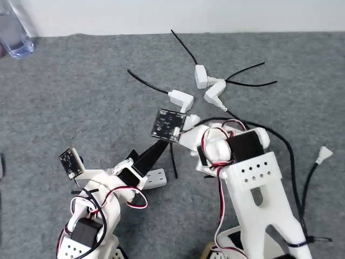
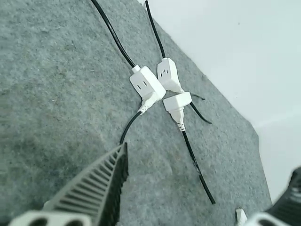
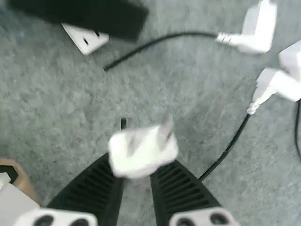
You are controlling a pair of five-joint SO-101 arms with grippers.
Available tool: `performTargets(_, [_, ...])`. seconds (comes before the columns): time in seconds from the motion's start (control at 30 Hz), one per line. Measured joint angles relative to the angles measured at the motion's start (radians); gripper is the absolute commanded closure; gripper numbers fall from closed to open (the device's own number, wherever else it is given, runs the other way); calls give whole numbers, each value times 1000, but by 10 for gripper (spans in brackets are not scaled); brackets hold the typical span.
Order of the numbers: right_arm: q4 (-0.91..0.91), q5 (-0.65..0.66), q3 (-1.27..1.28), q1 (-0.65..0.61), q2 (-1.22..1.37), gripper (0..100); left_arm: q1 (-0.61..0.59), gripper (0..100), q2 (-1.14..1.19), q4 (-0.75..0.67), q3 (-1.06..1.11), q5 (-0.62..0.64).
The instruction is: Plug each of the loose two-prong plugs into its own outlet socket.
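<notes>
Your right end effector (image 3: 138,172) is clamping a white two-prong plug (image 3: 143,149) over the grey surface (image 3: 56,94); your left end effector (image 2: 207,179) is hanging wide open, and two outlet sockets (image 2: 143,84) are lying side by side beyond it.

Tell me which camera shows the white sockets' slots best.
The left wrist view: the nearer socket and the farther socket both face it, each slot pair plain. The high view shows them from above as white blocks, slots hidden. The right wrist view catches white connector bodies, with only blurred slots discernible on a part-hidden socket.
</notes>
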Motion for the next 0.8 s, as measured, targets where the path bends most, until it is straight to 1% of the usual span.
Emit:
performTargets(0.23, [-227, 71, 241, 94, 0, 990, 0, 517, 0, 0, 0, 0])
performTargets(0.37, [-281, 126, 276, 153, 0, 990, 0, 517, 0, 0, 0, 0])
performTargets(0.47, [-278, 166, 244, 224, 2, 990, 0, 517, 0, 0, 0, 0])
performTargets(0.6, [-210, 216, 123, 301, 2, 990, 0, 517, 0, 0, 0, 0])
performTargets(0.8, [-107, 235, -28, 311, 2, 990, 0, 517, 0, 0, 0, 0])
